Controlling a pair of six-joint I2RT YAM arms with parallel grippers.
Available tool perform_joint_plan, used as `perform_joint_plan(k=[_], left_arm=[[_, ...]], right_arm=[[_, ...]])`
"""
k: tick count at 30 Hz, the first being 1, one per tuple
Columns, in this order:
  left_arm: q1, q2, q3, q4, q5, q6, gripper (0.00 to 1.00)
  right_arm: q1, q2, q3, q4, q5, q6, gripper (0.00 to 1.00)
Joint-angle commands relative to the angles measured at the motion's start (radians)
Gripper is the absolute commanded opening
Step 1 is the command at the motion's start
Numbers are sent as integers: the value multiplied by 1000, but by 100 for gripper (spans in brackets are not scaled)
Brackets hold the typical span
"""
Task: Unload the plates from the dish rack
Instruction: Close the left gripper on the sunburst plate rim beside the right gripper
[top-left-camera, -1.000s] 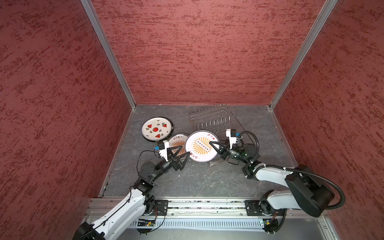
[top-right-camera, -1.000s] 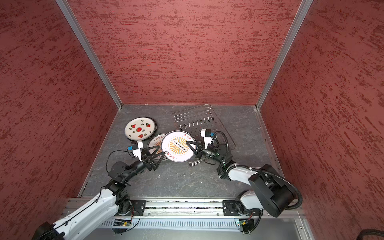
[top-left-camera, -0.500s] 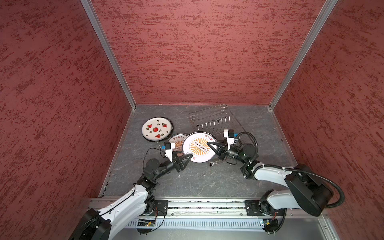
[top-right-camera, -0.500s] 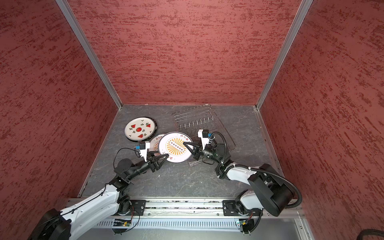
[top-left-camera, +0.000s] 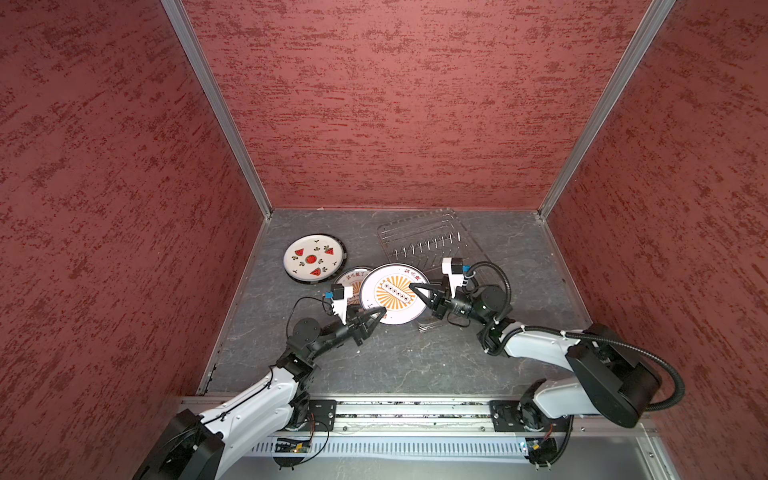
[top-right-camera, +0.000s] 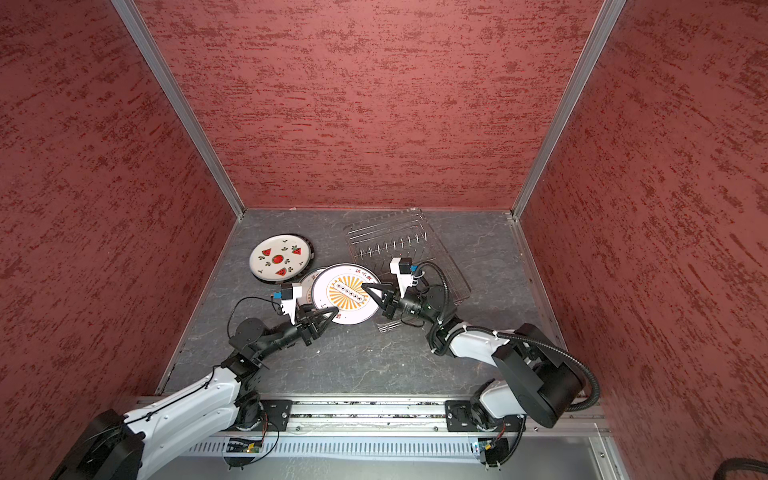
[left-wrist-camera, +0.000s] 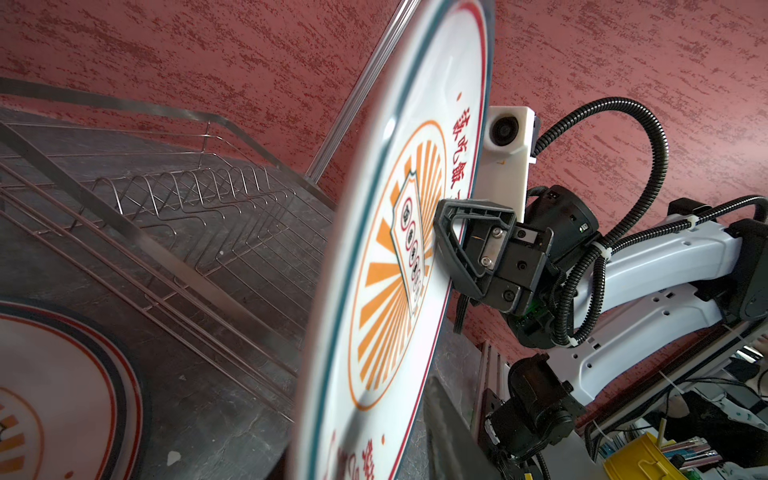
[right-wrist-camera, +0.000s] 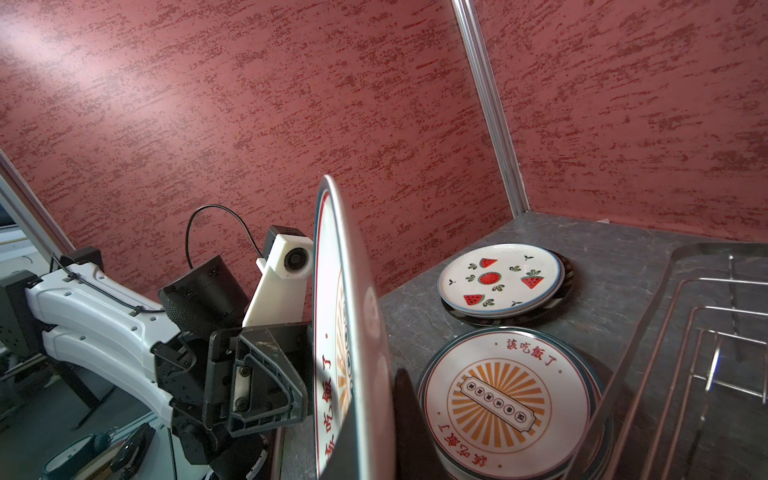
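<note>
A white sunburst plate (top-left-camera: 392, 293) (top-right-camera: 347, 293) is held up on edge above the floor. My right gripper (top-left-camera: 415, 289) (top-right-camera: 368, 287) is shut on its right rim, one finger (left-wrist-camera: 457, 245) lying on the printed face. My left gripper (top-left-camera: 380, 313) (top-right-camera: 334, 311) straddles the opposite rim, jaws narrow, with a thin gap showing beside one finger (left-wrist-camera: 451, 432). The silver wire dish rack (top-left-camera: 419, 241) (right-wrist-camera: 706, 332) behind holds no plates. A watermelon plate (top-left-camera: 314, 258) (right-wrist-camera: 498, 282) tops a dark-rimmed one at the back left. Another sunburst plate (top-left-camera: 353, 280) (right-wrist-camera: 498, 399) lies flat under the held one.
Red walls close in the grey floor (top-left-camera: 407, 361) on three sides. A metal rail (top-left-camera: 415, 409) with both arm bases runs along the front edge. The rack's front corner (top-left-camera: 428, 326) sticks out under my right gripper.
My left gripper has reached in to the held plate's left rim and its jaws have narrowed from wide open. My right gripper has carried the plate slightly left.
</note>
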Motion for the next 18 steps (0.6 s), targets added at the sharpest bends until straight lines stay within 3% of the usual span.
perform_joint_plan(k=[1, 18], left_arm=[[-14, 3, 19, 33, 13, 18, 27], [-21, -2, 18, 19, -30, 12, 10]], right_arm=[[7, 4, 46, 22, 6, -20, 5], [17, 37, 64, 4, 2, -45, 7]])
